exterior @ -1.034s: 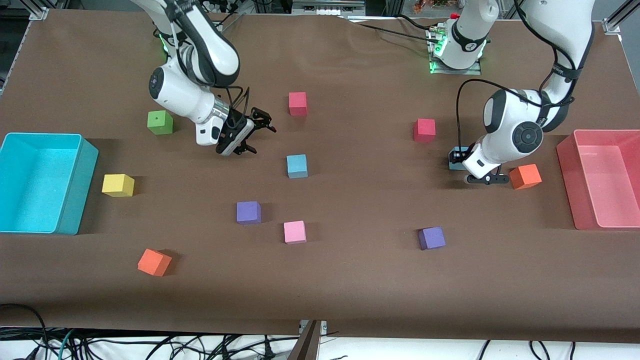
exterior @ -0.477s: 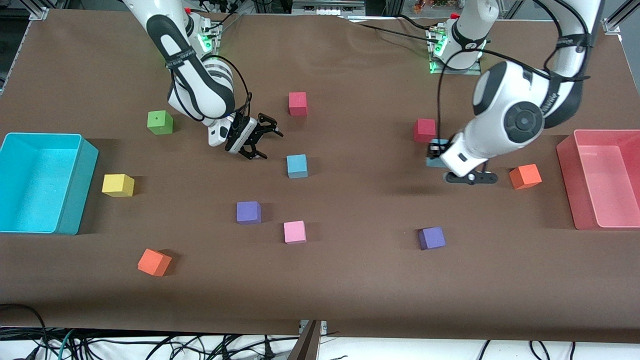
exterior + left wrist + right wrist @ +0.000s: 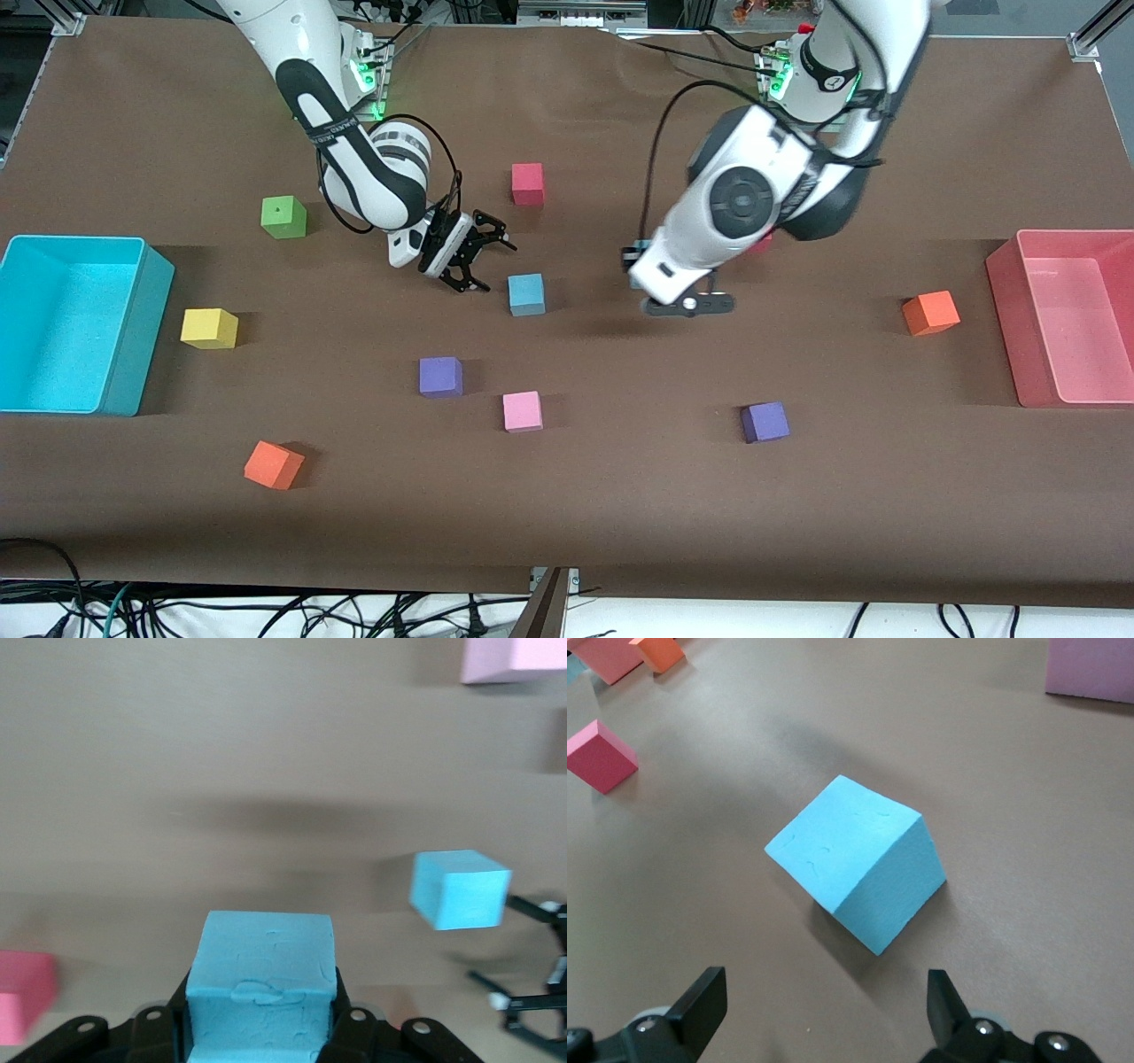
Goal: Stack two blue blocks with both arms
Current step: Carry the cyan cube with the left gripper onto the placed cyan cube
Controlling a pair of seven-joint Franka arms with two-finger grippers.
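The left gripper has lifted and swung from beside the orange cube toward the middle of the table, and it now hangs over bare brown cloth with its fingers clamped on one blue block, barely visible in the front view behind the wrist. The right gripper has crept closer to the other blue block, which sits untouched on the table, nearer to the front camera than the red cube and farther from it than the pink cube; its black fingers are spread wide with the block between and ahead of them, not touching. Both blocks are soft matte foam cubes with faint dents and scuffs on their faces, and the held one shows a raised crease on its upper side. The table cover is a plain, slightly wrinkled brown sheet. The arms are glossy white shells with black joints.
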